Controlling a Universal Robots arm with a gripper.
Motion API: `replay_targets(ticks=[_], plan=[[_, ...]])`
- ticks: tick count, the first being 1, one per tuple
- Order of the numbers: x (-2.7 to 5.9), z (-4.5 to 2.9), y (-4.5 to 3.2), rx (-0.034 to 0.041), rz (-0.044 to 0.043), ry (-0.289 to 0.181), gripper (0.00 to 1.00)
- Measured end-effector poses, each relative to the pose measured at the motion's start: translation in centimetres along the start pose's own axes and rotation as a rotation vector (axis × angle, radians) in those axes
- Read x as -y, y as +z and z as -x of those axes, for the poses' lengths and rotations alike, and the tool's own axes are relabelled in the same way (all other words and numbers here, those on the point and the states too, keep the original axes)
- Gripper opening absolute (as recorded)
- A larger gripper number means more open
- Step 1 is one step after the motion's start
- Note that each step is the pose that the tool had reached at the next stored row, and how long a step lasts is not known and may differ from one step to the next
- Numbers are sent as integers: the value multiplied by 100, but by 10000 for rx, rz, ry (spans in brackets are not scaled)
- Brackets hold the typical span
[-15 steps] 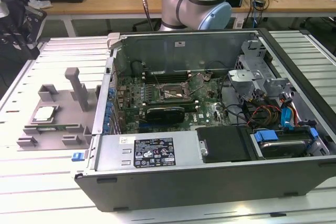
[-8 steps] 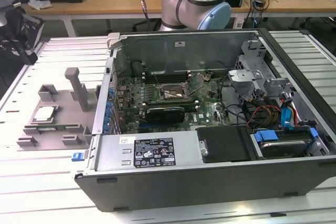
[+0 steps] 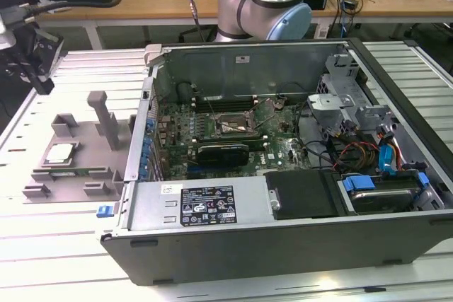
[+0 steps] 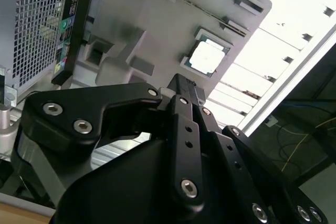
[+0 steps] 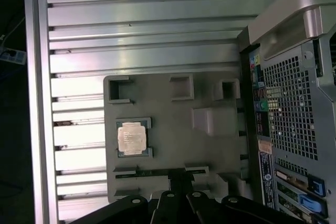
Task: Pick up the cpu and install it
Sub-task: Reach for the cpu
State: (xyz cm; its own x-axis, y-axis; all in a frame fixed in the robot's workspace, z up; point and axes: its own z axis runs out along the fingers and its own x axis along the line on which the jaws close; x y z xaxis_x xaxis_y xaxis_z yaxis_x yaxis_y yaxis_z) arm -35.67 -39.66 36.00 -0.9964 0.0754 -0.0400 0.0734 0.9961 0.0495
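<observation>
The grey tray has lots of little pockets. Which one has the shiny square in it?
The middle pocket along the tray edge farthest from the computer case: the silvery cpu lies flat in it. The other square pockets show only grey.

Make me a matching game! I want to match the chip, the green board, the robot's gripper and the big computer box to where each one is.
Things:
1. cpu
2. green motherboard
3. gripper
4. computer case

Places:
A. inside the open case
B. lying open on the slatted table
C. sitting in the grey holder
D. up in the air near the grey holder

Pairs: 1-C, 2-A, 3-D, 4-B
</observation>
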Motion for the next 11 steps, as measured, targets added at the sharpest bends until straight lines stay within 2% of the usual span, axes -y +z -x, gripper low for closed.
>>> replay_targets(ticks=[1, 9, 11], plan=[[-13, -15, 42, 0, 0, -1, 11], [-63, -87, 208, -2, -1, 0, 11], [-84, -110, 269, -4, -1, 0, 11]])
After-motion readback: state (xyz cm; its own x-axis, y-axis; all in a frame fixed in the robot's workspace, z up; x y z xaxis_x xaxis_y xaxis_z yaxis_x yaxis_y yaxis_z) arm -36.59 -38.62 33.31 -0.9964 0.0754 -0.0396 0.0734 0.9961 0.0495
